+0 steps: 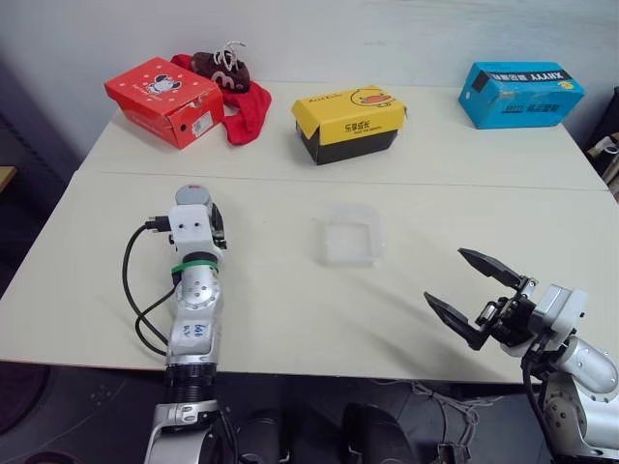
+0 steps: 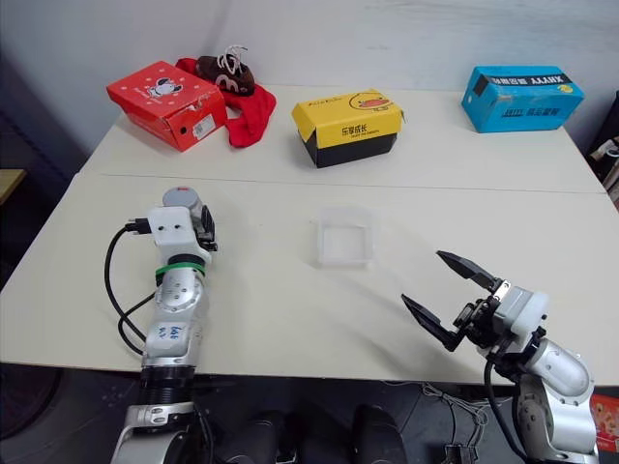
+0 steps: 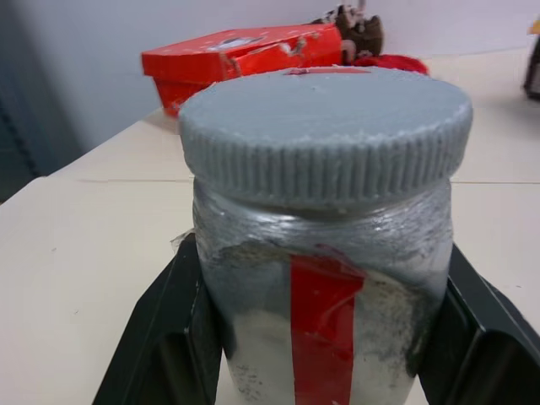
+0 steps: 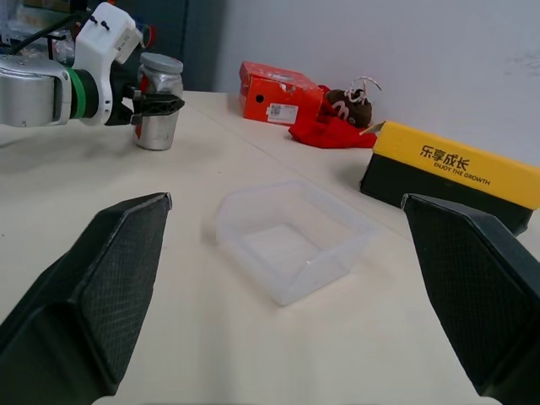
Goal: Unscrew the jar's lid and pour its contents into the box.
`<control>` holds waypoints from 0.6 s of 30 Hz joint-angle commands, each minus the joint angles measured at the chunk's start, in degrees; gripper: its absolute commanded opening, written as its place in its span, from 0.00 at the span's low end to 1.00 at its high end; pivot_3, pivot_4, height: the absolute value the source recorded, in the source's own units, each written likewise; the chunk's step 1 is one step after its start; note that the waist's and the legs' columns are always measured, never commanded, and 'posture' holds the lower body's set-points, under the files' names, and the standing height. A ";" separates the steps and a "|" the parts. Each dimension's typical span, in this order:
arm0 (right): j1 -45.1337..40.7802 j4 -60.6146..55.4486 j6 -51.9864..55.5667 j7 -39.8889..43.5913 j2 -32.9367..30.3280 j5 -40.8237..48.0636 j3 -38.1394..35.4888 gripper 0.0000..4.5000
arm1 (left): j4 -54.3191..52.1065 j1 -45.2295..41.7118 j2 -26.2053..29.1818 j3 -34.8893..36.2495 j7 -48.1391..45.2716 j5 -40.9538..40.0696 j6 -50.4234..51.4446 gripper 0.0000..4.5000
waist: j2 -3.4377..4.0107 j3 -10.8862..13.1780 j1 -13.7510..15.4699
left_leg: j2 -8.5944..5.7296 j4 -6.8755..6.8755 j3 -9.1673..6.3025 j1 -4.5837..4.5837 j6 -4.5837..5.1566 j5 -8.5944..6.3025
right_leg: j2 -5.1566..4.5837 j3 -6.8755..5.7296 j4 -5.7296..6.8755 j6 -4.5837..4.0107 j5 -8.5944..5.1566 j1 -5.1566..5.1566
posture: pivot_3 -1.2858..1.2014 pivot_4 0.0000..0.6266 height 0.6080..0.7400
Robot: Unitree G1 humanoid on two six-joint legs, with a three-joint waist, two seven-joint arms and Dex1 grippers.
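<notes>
- A pale counter (image 1: 290, 319) holds everything; its far edge runs along a white wall.
- The left tool (image 4: 156, 105) is clamped around a jar (image 3: 325, 295), one black finger (image 3: 164, 337) on each side of the clear body.
- The jar stands upright on the counter, toward the left side, roughly midway between the near and far edges. A red strip runs down its front.
- The lid (image 3: 325, 139), a grey ridged cap, is on the jar's top.
- The jar's contents cannot be made out through the cloudy wall.
- The box (image 1: 350, 234), a shallow clear tray, lies near the middle of the counter, well apart from the jar.
- The right tool (image 1: 474, 290) hangs over the near right part of the counter with its two black fingers spread wide, holding nothing.
- Along the far edge, from left to right: a red shoebox (image 1: 164, 100), a red cloth (image 1: 247, 111) with a brown shoe (image 1: 222, 68) on it, a black box with a yellow lid (image 1: 348, 123), and a blue carton (image 1: 520, 94) near the far right corner.
</notes>
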 commanded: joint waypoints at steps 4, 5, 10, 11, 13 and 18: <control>-0.05 -6.47 14.68 -4.49 -6.77 6.30 -2.81 1.00 | -10.26 1.40 18.45 4.99 -42.29 -30.44 5.42 0.52 | 0.12 0.07 -0.88 | 0.03 0.02 0.01 0.00 -0.03 0.01 | -0.01 0.01 0.11 -0.10 -0.05 -0.06 | 0.52 0.24 1.00; -0.05 -7.95 17.81 -5.81 -8.49 6.53 -2.91 1.00 | -10.55 1.45 22.36 4.91 -47.45 -33.32 8.43 0.52 | 0.19 0.10 -1.06 | 0.05 0.02 0.00 0.00 -0.05 0.03 | -0.02 0.01 0.15 -0.17 -0.09 -0.08 | 0.52 0.24 1.00; -5.85 -16.22 34.21 -10.64 -15.52 16.40 -1.56 1.00 | -7.83 -5.07 35.10 0.76 -64.02 -39.98 19.96 0.52 | 0.26 0.16 -1.20 | 0.05 0.03 -0.18 0.01 -0.26 0.05 | -0.01 -0.11 0.19 -0.27 -0.16 -0.01 | 0.52 0.24 1.00; -7.25 -17.56 37.64 -11.85 -17.22 17.17 -0.94 1.00 | -7.73 -6.72 35.36 -0.29 -65.41 -40.67 21.40 0.52 | 0.30 0.19 -0.93 | 0.04 0.03 -0.19 -0.01 -0.25 0.07 | -0.01 -0.12 0.17 -0.26 -0.15 -0.01 | 0.52 0.24 1.00; -12.71 -20.16 42.55 -13.71 -18.15 21.67 0.95 1.00 | -7.76 -9.66 34.68 -3.08 -67.71 -40.00 22.08 0.52 | 0.29 0.19 -0.71 | 0.04 0.05 -0.20 -0.01 -0.24 0.08 | -0.02 -0.09 0.17 -0.26 -0.15 0.00 | 0.52 0.24 1.00; -30.53 -21.30 51.26 -19.43 -15.94 23.99 9.76 1.00 | -7.29 -14.73 29.45 -9.98 -70.85 -36.63 19.92 0.52 | 0.27 0.21 -0.74 | 0.04 -0.04 -0.19 -0.04 0.00 0.22 | 0.06 -0.15 0.13 -0.26 -0.15 -0.02 | 0.52 0.24 1.00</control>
